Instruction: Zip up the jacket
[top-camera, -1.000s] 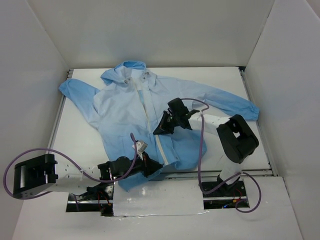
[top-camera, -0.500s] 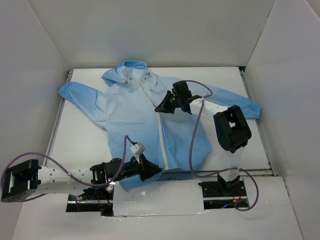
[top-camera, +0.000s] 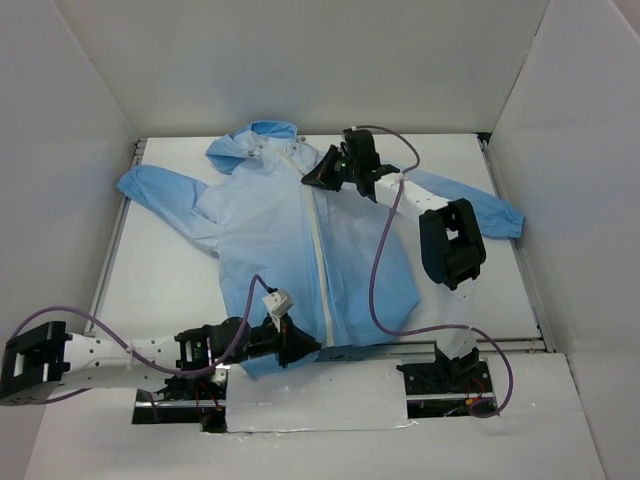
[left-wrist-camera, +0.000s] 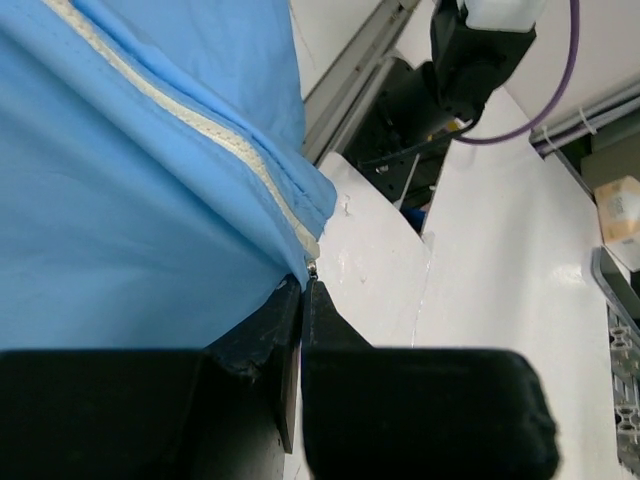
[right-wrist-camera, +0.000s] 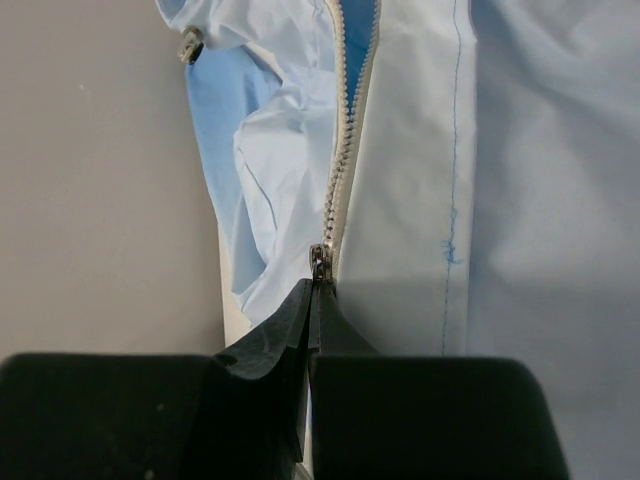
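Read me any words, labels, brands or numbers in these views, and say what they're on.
None can be read. The jacket shows no print or logo in any view; the beige box at the right edge of the left wrist view is too blurred to tell.

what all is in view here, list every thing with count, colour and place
jacket: one, light blue, deeper blue at the hem, spread flat on the table, hood at the far side
zipper: one, white, down the jacket's front, closed for most of its length, open just below the collar
zipper pull: one, metal, near the collar
table: one, white, under the jacket
walls: white, on three sides of the table
cables: two, purple, one along each arm
left gripper: one, black, shut on the jacket's hem at the zipper's bottom end, near edge
right gripper: one, black, shut on the zipper pull
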